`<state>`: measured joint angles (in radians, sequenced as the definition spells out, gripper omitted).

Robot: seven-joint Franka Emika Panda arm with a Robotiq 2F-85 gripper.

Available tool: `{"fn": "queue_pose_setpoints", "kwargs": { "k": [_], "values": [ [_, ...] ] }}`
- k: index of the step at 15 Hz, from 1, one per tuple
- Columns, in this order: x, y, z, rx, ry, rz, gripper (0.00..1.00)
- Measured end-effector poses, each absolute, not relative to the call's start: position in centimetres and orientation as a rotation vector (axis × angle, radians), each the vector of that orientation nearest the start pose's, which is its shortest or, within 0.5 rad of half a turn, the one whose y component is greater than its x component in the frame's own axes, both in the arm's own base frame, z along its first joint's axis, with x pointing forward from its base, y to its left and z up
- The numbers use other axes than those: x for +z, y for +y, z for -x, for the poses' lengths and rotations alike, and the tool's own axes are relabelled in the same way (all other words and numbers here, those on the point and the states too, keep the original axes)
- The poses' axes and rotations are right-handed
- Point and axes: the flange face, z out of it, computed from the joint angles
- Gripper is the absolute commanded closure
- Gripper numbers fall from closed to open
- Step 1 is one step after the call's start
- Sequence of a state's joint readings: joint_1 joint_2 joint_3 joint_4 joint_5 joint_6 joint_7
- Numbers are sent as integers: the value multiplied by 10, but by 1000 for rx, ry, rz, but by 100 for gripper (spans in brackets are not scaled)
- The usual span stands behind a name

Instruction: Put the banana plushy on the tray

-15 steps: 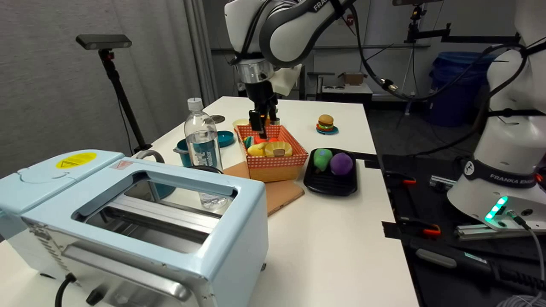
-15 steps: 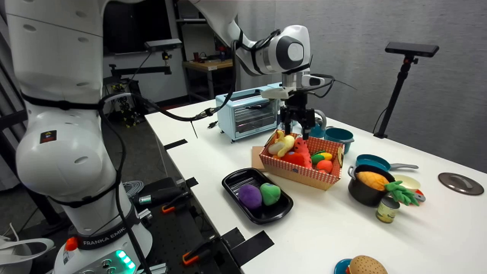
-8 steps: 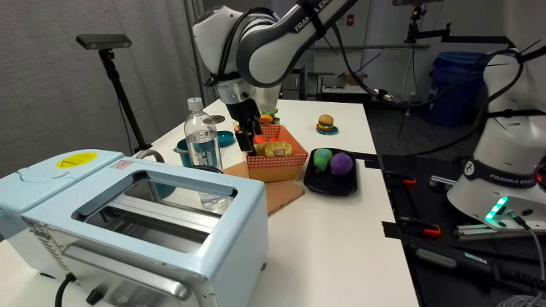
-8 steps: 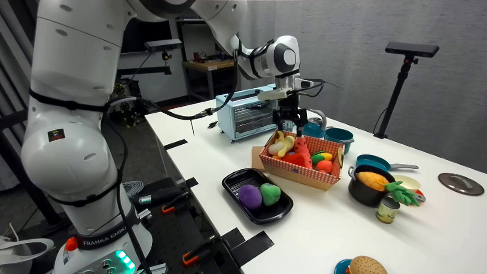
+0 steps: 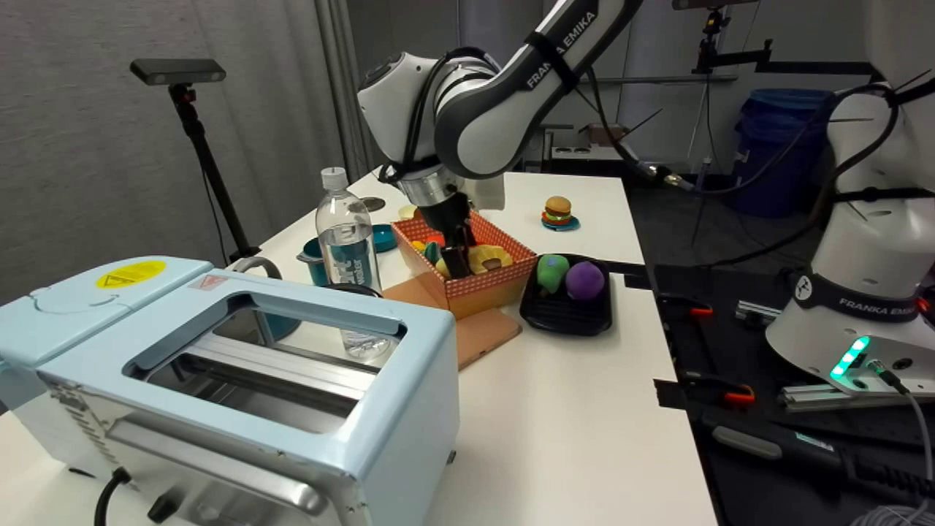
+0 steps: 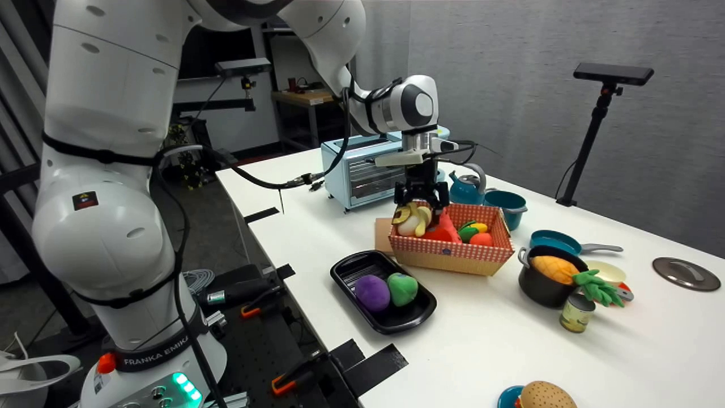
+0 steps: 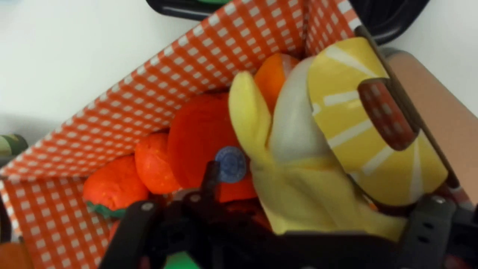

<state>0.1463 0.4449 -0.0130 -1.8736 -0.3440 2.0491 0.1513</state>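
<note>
The banana plushy (image 7: 310,194), yellow peel with a pale inner part, lies in the red-checked basket in the wrist view. It also shows in an exterior view (image 6: 422,220) at the basket's near-tray end. My gripper (image 7: 321,194) is open, with one finger on each side of the banana's peel; its lower end is hidden under the gripper. In both exterior views the gripper (image 5: 458,264) (image 6: 422,205) reaches down into that end of the basket. The black tray (image 5: 564,315) (image 6: 367,262) sits beside the basket and holds a purple toy (image 6: 372,293) and a green toy (image 6: 402,289).
The checked basket (image 6: 447,255) holds other soft toys; a yellow cutout handle (image 7: 347,127) stands beside the banana. A wooden board (image 5: 488,334) lies under the basket. A water bottle (image 5: 347,245), a blue toaster oven (image 5: 409,409) and a black pot (image 6: 541,290) stand nearby.
The gripper has moved down into the basket and over the banana. The basket has turned and shifted slightly. The tray and its toys have not moved.
</note>
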Motion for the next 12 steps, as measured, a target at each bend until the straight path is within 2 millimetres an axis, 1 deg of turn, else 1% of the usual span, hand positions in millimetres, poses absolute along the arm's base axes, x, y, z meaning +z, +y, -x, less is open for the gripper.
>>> {"fn": "queue_pose_setpoints", "kwargs": {
  "k": [1,3,4,9,11,12],
  "values": [
    [255,55,-594,403,-305,3424,26],
    [258,41,-575,406,-298,3416,40],
    [262,40,-573,403,-298,3416,51],
    [273,59,-588,337,-339,3414,87],
    [274,61,-590,329,-342,3413,100],
    [274,61,-590,329,-341,3413,100]
  ]
}}
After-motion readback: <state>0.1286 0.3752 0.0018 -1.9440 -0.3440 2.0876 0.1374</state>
